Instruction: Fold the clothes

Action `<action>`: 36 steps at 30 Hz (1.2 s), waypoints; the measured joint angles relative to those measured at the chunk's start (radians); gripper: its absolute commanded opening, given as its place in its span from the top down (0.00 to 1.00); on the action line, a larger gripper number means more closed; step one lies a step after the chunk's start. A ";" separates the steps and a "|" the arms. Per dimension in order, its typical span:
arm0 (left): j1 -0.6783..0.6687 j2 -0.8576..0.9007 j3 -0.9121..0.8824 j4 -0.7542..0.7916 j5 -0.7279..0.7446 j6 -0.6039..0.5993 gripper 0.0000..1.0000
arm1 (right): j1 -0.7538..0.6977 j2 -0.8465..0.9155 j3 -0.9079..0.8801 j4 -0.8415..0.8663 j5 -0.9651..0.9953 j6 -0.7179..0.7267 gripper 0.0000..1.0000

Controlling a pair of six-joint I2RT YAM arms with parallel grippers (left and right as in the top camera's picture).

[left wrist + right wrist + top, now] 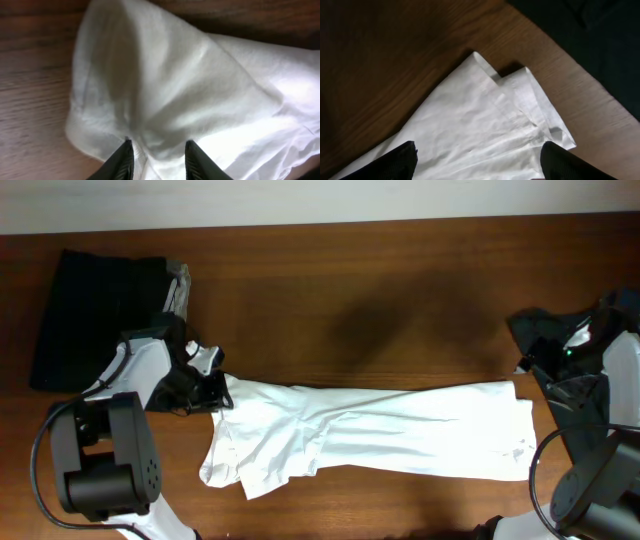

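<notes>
Cloth runs in one long band across the surface (350, 300): the white T-shirt (400, 430), already doubled lengthwise, lies with its long axis left to right. Its bunched sleeve end is by the left arm (150, 365) and its squared hem end by the right arm (590, 370). The left jaws sit right at the sleeve end, fingertips (125, 157) a little apart with white cloth between them; whether they pinch it I cannot tell. The right jaws stand wide apart above the hem corner (555, 132), holding nothing. Each arm is nearest its own end, so an end-to-end fold would likely carry one end along that axis toward the other. Dark garments lie apart from it: a folded black pile (100, 305) at the left, a dark heap (550, 330) at the right.
</notes>
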 measured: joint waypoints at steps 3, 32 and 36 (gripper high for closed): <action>0.000 0.000 -0.012 0.033 0.039 0.006 1.00 | 0.000 0.000 0.000 0.001 0.000 0.000 0.18; 0.001 -0.069 0.078 0.127 0.049 0.006 1.00 | 0.000 0.002 -0.047 0.057 0.000 0.000 0.18; 0.001 -0.069 0.078 0.141 0.106 0.006 1.00 | 0.000 0.002 -0.047 0.058 0.000 0.000 0.18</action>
